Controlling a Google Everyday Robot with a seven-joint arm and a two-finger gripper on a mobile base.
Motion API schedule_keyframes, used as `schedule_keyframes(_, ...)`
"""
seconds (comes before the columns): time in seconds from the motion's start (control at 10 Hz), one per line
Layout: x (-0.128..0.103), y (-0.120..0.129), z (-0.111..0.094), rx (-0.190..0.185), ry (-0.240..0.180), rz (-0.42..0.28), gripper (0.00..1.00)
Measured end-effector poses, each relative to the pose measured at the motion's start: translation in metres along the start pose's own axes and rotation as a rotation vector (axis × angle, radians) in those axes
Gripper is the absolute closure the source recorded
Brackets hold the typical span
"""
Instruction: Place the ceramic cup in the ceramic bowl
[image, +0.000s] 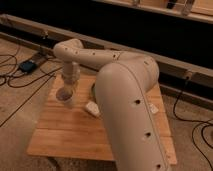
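My gripper (65, 96) hangs down from the wrist over the left part of the wooden table (65, 132). It is shut on the ceramic cup (64, 94), a small pale round cup that it holds a little above the tabletop. The ceramic bowl (93, 89) is almost wholly hidden behind my big beige arm. Only a dark curved edge of it shows, just to the right of the cup.
A cream rectangular block (91, 108) lies on the table right of the cup. A small white object (153, 108) lies near the right edge. Cables and a black box (28, 65) lie on the floor to the left. A long rail (30, 26) runs behind.
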Motion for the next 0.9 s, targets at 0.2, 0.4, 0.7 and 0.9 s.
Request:
schedule_keyframes(0.2, -0.003, -0.056, -0.016, 0.016, -0.010, 0.106, 1.00)
schedule_keyframes(0.4, -0.002, -0.092, -0.023, 0.019, -0.022, 0.185, 1.00)
schedule_keyframes(0.7, 0.011, -0.145, -0.027, 0.012, -0.045, 0.328, 1.00)
schedule_keyframes(0.9, 0.027, -0.178, -0.029, 0.016, -0.059, 0.415, 1.00)
